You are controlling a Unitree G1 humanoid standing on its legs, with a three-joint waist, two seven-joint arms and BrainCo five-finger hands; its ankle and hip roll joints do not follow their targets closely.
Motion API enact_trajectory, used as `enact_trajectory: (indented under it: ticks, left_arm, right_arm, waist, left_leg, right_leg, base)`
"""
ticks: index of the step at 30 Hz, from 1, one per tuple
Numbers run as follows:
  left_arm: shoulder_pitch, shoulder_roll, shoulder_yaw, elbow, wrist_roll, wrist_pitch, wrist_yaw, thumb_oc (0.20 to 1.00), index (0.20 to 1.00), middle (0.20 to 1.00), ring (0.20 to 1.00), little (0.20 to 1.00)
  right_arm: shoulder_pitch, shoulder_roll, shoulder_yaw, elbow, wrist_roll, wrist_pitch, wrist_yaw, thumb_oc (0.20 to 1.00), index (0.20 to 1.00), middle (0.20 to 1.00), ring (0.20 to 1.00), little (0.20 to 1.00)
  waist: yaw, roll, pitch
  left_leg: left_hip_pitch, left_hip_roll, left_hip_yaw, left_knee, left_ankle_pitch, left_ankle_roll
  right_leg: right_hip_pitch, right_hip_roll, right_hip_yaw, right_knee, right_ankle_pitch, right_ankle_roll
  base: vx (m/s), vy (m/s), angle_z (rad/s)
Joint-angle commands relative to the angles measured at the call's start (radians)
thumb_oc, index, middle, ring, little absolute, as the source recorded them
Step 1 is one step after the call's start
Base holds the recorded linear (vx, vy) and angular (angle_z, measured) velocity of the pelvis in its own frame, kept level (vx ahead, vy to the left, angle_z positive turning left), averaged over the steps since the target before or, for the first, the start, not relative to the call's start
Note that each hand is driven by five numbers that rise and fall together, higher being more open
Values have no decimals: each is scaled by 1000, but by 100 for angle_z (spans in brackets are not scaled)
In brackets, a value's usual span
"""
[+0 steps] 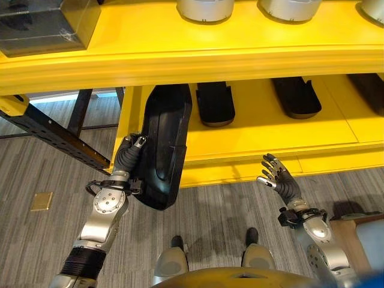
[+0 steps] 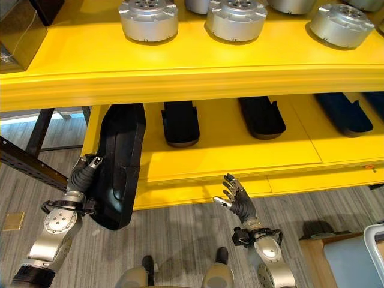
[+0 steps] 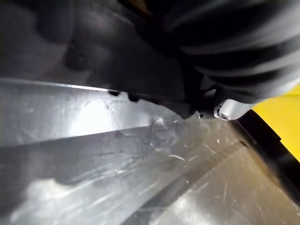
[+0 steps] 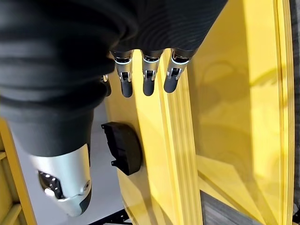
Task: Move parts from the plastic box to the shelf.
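A long black moulded part (image 1: 165, 144) stands tilted, its upper end inside the left end of the yellow lower shelf (image 1: 270, 138) and its lower end hanging over the floor. My left hand (image 1: 127, 157) grips its left edge with fingers curled onto it; the left wrist view shows the part's scuffed dark surface (image 3: 117, 154) right against the hand. My right hand (image 1: 277, 176) is raised, open and holding nothing, just in front of the shelf's front lip. Its fingers (image 4: 147, 79) are straight in the right wrist view.
Four more black parts (image 1: 215, 103) (image 1: 297, 96) (image 1: 367, 90) lie in a row on the lower shelf. Round silver parts (image 2: 148, 19) stand on the upper shelf beside a clear box (image 1: 45, 24). A black perforated frame (image 1: 54, 135) runs at the left. A pale plastic box (image 2: 354, 261) sits low right.
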Motion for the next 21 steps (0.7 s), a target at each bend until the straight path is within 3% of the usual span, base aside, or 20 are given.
enact_trajectory:
  ticks: [1, 7, 21]
  left_arm:
    - [-135, 12, 30, 34, -8, -87, 84, 200, 200, 200, 200, 200]
    - [-298, 32, 15, 191, -47, -79, 154, 200, 200, 200, 200, 200]
    - [-649, 193, -50, 508, -162, -68, 223, 200, 200, 200, 200, 200]
  right_arm:
    - [-29, -39, 10, -73, 8, -27, 22, 1000, 1000, 1000, 1000, 1000]
    - [-47, -56, 32, -78, 16, -23, 22, 1000, 1000, 1000, 1000, 1000]
    - [-62, -86, 78, -78, 34, -22, 30, 1000, 1000, 1000, 1000, 1000]
  waist:
    - [-9, -17, -4]
    - [-32, -32, 24]
    - [-76, -48, 77]
  left_leg:
    - [-99, 75, -12, 99, 12, -29]
    - [-137, 96, 0, 124, 15, -36]
    - [-242, 124, -8, 191, 10, -51]
  right_leg:
    - [9, -30, 5, 25, -24, 11]
    - [-50, -11, 33, 37, -11, 9]
    - [-182, 15, 69, 114, -11, 20]
  base:
    - [-61, -20, -6]
    - [-63, -4, -12]
    - [-54, 0, -8]
